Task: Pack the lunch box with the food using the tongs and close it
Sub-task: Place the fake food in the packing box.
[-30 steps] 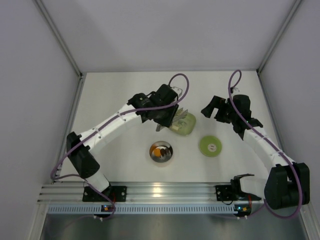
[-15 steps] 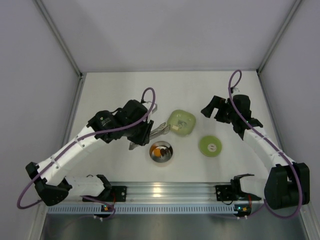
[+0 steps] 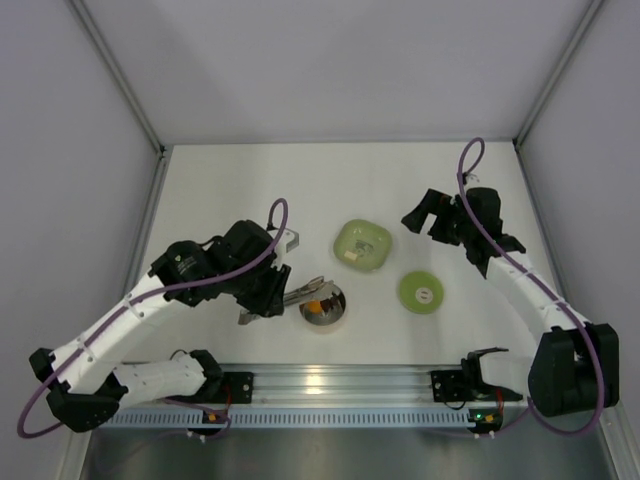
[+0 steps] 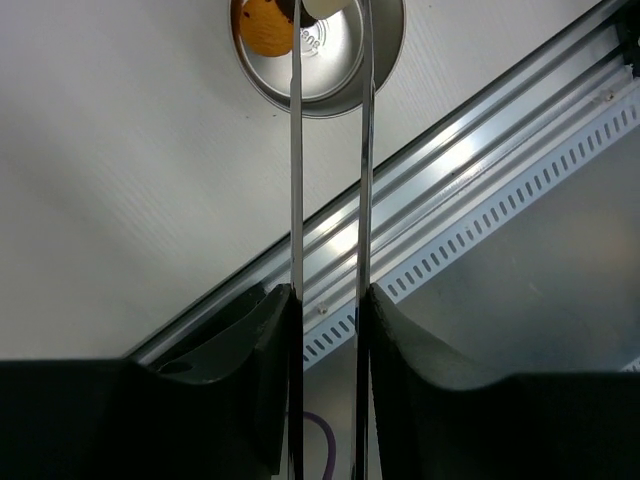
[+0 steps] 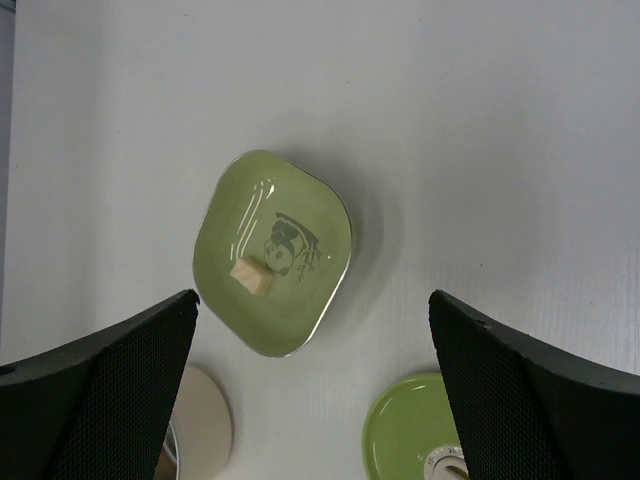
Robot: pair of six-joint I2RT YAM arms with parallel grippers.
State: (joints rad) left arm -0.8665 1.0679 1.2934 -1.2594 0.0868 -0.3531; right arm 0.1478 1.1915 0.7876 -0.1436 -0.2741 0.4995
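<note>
Clamping the tongs [image 4: 297,150], the left gripper [image 4: 328,300] holds their tips over the steel lunch box [image 3: 340,306], where an orange piece of food [image 4: 265,25] lies. The right gripper [image 3: 422,218] hangs wide open near the green dish [image 5: 215,230] bearing one whitish piece [image 5: 250,277]; the green lid [image 3: 421,292] rests on the surface [image 3: 250,190] right of the box.

We see bright, even, diffuse light from overhead on the white bench [image 3: 250,180], with only faint, soft shadows under the arms. Glare streaks the aluminium rail [image 3: 320,376] and the steel lunch box [image 4: 335,85], and the tongs [image 4: 297,150] carry thin highlights. The left tool [image 4: 327,300] and right tool [image 5: 312,300] loom dark and soft-edged up close. The dish [image 5: 272,252] throws a mild shadow rightwards.
</note>
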